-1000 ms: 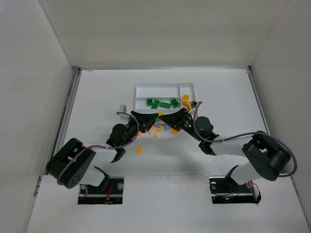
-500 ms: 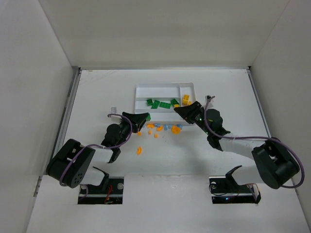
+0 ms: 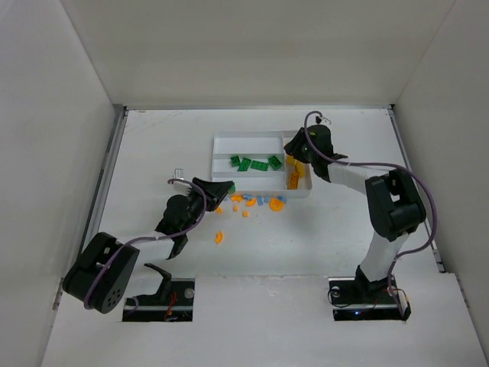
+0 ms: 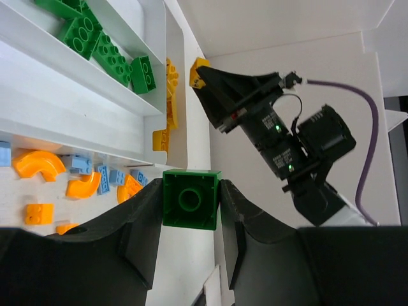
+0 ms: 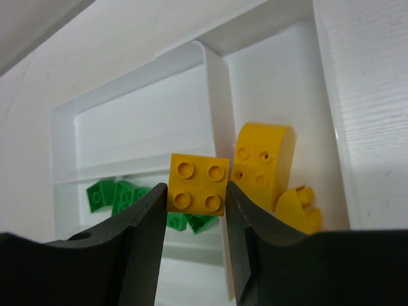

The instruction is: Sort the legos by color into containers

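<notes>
**Surface and room.** The table (image 3: 153, 153) is flat and white, and is enclosed by plain white walls (image 3: 252, 53). A shallow white tray (image 3: 252, 135) lies on it with its long axis left to right. The long slots run the same way and the crosswise slot is at the right end. Green pieces (image 3: 252, 163) lie in the middle slot and yellow pieces (image 3: 293, 178) in the end slot. Orange and light-blue pieces (image 3: 256, 202) lie loose on the table just in front of the tray.

**Left hand.** The left hand (image 3: 224, 188) is clamped on a green brick (image 4: 190, 199) at the tray's near left corner. A square face with one round socket is turned toward the wrist camera.

**Right hand.** The right hand (image 3: 293, 147) is clamped on a yellow brick (image 5: 197, 185) over the tray's right end, by the divider of the end slot. Its four-stud face is turned toward the wrist camera. That face is square and shows no long axis.
</notes>
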Motion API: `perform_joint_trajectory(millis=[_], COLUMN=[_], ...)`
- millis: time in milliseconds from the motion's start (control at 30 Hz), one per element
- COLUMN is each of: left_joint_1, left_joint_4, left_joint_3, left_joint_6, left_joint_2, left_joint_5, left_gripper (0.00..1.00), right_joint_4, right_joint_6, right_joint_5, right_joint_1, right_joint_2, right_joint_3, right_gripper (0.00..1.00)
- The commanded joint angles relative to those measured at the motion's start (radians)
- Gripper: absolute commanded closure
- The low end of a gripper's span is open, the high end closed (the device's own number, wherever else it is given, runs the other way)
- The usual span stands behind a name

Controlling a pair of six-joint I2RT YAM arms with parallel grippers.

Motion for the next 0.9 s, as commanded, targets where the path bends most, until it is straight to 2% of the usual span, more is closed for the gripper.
perform_joint_trajectory(millis=[0,200,333,467,567,633,767,867], left_joint_1=[0.002,-0.005,-0.014,-0.018,-0.029,-0.038,-0.035,-0.029], left_joint_4=[-0.049,-0.135,-0.191,-0.290,-0.371,-0.415,-0.547,-0.638], left_joint_3=[0.028,0.048,0.106,0.200,0.281,0.336,0.477,0.576], left_joint_6=[0.065,0.118,0.151,0.212,0.267,0.316,0.427,0.491], left_joint_2=[-0.052,-0.081,-0.054,0.006,0.064,0.099,0.198,0.277], left_joint_5=[-0.013,-0.054,-0.089,-0.138,-0.209,-0.268,-0.385,-0.437], left_gripper=[0.76,0.76,0.76,0.76,0.76,0.76,0.76,0.76], right_joint_4=[-0.089,-0.078,-0.043,0.091,0.146,0.148,0.126,0.128], right_joint_6=[-0.067,-0.072,-0.072,-0.064,-0.059,-0.070,-0.091,-0.121], right_joint_5=[0.044,0.050,0.066,0.081,0.107,0.118,0.136,0.159], right_joint_1=[-0.029,-0.050,-0.044,-0.002,0.048,0.081,0.152,0.189], right_joint_2=[0.050,0.069,-0.029,-0.193,-0.321,-0.381,-0.483,-0.520], right_joint_3=[0.119,0.180,0.093,-0.112,-0.258,-0.315,-0.373,-0.404], right_gripper=[0.53,0.32,0.29,0.38,0.60,0.69,0.70,0.63])
